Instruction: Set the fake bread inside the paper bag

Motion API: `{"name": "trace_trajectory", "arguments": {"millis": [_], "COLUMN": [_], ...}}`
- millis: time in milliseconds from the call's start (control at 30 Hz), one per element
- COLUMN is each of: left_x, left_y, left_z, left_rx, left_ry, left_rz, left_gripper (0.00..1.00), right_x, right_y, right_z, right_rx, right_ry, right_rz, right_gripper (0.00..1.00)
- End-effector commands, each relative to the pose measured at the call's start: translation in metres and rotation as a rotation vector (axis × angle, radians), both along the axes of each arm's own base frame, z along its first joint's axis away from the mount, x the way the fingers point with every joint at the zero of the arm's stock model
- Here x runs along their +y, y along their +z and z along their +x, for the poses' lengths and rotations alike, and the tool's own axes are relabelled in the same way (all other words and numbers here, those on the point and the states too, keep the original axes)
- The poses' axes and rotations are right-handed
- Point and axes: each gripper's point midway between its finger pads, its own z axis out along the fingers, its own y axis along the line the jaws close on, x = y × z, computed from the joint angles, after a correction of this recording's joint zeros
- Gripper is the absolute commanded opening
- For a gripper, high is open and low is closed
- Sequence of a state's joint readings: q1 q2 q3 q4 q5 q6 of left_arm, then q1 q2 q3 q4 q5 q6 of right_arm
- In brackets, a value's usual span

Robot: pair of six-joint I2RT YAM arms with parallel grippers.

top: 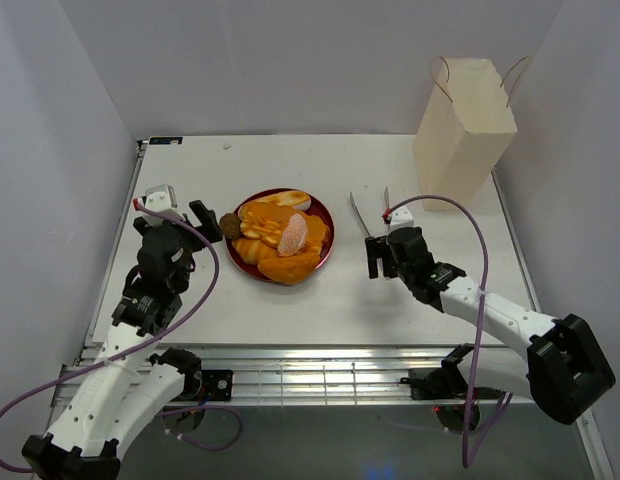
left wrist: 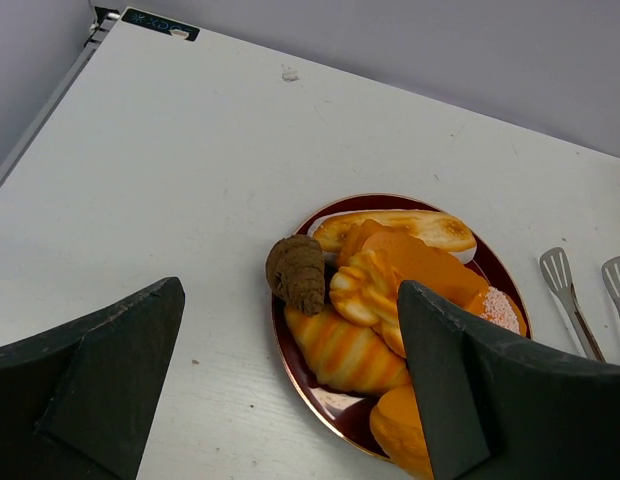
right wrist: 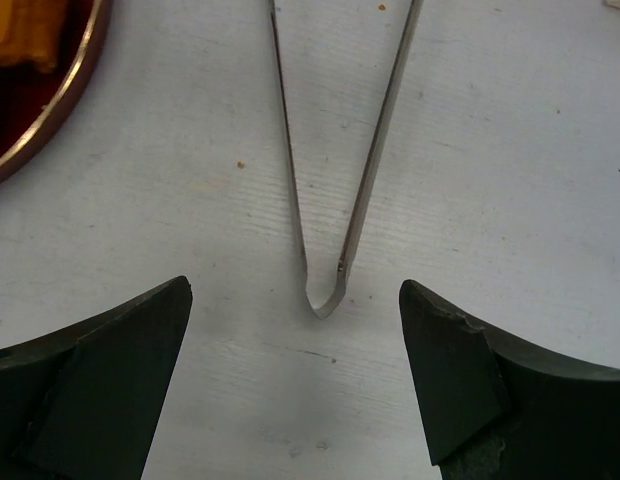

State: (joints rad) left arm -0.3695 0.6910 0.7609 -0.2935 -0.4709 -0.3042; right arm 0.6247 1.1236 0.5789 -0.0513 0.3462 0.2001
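The fake bread (top: 280,238) lies piled on a dark red plate (top: 327,230) mid-table: croissant (left wrist: 348,350), long loaf (left wrist: 400,228), slices, and a brown bun (left wrist: 296,272) on the plate's left rim. The cream paper bag (top: 464,130) stands upright at the far right. My left gripper (top: 195,215) is open and empty, just left of the plate; in the left wrist view its midpoint (left wrist: 290,400) lies near the plate's near-left rim. My right gripper (top: 378,262) is open and empty, just short of the bend of the metal tongs (right wrist: 330,290).
The tongs (top: 371,212) lie on the table between the plate and the bag, spatula ends (left wrist: 556,268) pointing away from me. White walls close in the table on the left, back and right. The table's front edge has a metal rail (top: 320,370).
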Motion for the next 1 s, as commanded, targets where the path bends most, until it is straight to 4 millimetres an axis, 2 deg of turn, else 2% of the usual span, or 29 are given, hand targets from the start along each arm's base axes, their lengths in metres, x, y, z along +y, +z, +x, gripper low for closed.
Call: {"name": "trace_trajectory", "arguments": {"millis": [0,233,333,400,567,967], "left_x": [-0.001,-0.007,-0.009,-0.008,-0.012,-0.019], "left_y": [0.002,0.001,-0.001,-0.001,-0.002,-0.002], "left_z": [-0.004,-0.003,-0.002,-0.002,-0.002,-0.002], "left_rx": [-0.009,-0.005,-0.003,0.0,0.001,0.002], "left_ry": [-0.013,-0.046,-0.053,-0.05,-0.074,-0.111], "left_rz": [0.0,-0.005,-0.001,0.002,-0.003,-0.007], "left_gripper": [0.98,0.98,0.98,0.98,0.98,0.98], "right_x": [-0.017,-0.006,0.002,0.002,0.004,0.008], "right_y": [0.011,-0.007,-0.012,-0.01,-0.02,-0.033], "right_z": [0.022,0.041,0.051,0.059,0.072,0.099], "right_rx": [-0.078,-0.045,-0.034,-0.033,0.0,0.031], "right_ry": [-0.113,-0.11,-0.093,-0.104,-0.094,-0.083], "right_rz": [-0.093,-0.124,-0.078,-0.058,-0.01,-0.014], "right_gripper": [0.9,0.9,0.9,0.9,0.9,0.9]}}
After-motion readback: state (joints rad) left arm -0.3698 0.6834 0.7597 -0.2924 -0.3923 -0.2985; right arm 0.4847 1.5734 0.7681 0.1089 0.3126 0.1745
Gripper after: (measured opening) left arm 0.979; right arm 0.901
